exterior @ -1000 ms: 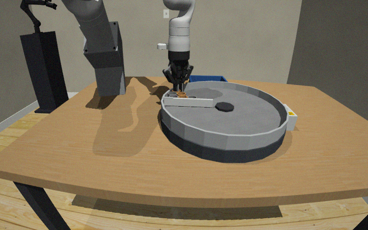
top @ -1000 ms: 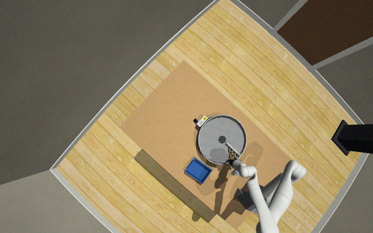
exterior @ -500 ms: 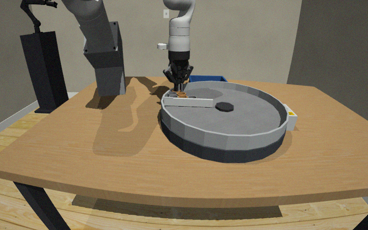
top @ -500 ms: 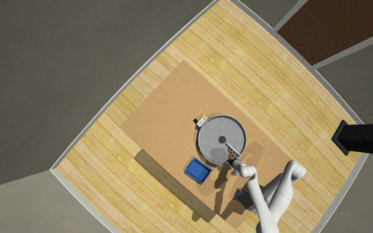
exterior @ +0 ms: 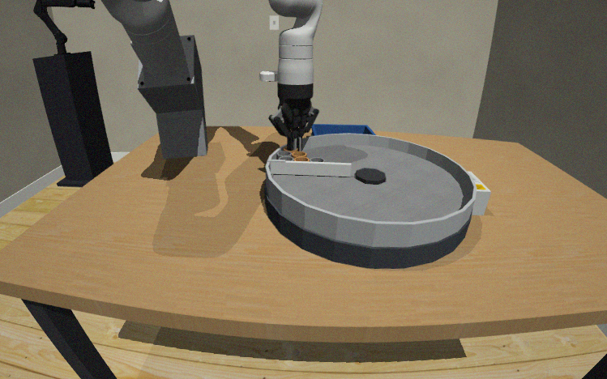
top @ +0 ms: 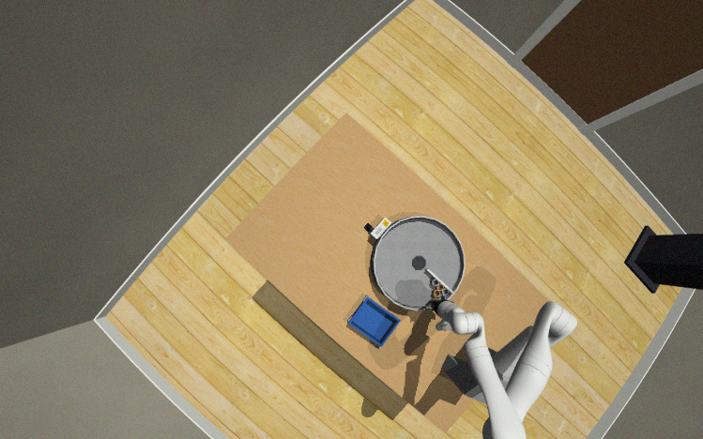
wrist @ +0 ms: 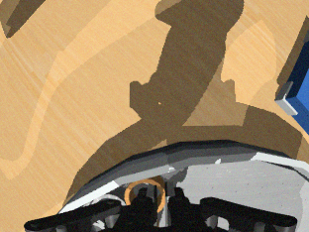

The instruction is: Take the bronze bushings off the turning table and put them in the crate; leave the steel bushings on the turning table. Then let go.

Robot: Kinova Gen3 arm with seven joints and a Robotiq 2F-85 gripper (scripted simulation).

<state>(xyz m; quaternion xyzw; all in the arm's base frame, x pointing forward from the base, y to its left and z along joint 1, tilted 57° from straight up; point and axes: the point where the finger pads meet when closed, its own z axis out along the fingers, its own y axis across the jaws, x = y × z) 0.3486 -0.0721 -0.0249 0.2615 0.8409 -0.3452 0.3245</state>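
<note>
The grey turning table (exterior: 366,193) stands on the wooden table; it also shows in the overhead view (top: 417,262). Several bushings sit bunched behind a white bar (exterior: 312,168) near the rim: bronze ones (exterior: 299,155) and steel ones (exterior: 316,159). My gripper (exterior: 294,141) points straight down over this bunch and is open, with its fingers either side of the wall of a bronze bushing (wrist: 146,194), which sits low by the rim in the wrist view. The blue crate (exterior: 342,128) stands just behind the turning table; from overhead it (top: 374,321) is beside the rim.
A small white box with a yellow label (exterior: 479,192) sits against the turning table's rim. A black pillar (exterior: 71,115) stands at the far left, off the table. The arm's grey base (exterior: 173,94) rises at the back left.
</note>
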